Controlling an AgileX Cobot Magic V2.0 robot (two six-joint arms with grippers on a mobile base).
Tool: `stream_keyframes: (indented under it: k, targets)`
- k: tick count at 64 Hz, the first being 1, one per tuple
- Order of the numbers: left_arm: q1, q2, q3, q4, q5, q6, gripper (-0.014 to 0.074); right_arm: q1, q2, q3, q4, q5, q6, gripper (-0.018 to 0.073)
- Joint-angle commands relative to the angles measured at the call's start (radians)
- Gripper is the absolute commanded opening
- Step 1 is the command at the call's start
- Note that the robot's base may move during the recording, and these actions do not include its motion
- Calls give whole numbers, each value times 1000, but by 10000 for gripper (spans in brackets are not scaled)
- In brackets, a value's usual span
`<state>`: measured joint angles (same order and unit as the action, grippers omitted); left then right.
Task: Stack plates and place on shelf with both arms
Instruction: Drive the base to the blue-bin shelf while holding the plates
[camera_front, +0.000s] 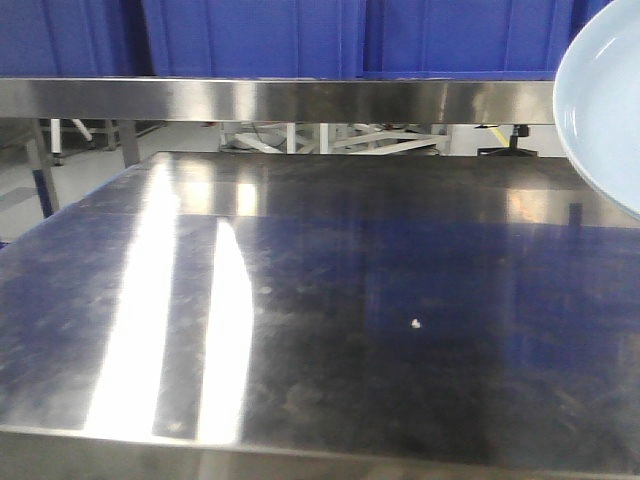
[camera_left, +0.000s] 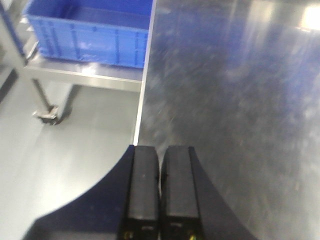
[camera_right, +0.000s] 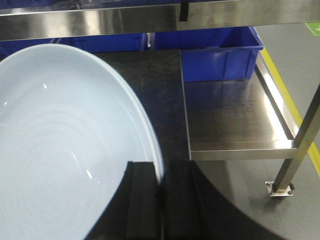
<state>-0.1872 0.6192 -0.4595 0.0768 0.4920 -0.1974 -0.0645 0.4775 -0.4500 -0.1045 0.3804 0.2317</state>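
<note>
Mostly hidden: plate (camera_right: 55, 150), cut off at left and bottom; front view catches only its edge at far right.
Plate position: lifted over table (camera_front: 300, 320), tilted.
Right gripper (camera_right: 161, 167): pinching plate rim.
Left gripper (camera_left: 160, 150): fingers pressed together, empty, over table edge.

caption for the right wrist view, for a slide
Right jaws shut on the rim of a pale plate held over the steel table.
</note>
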Motion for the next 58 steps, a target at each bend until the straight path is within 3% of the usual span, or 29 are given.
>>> stream_keyframes:
  k: [1,58]
  targets:
    - [0,-2,-29,2,-73,-9,97,-6,0,-28,-7,-97,-3,57]
    - [0,-2,-29,2,-73,-9,97,-6,0,-28,-7,-97,-3,57]
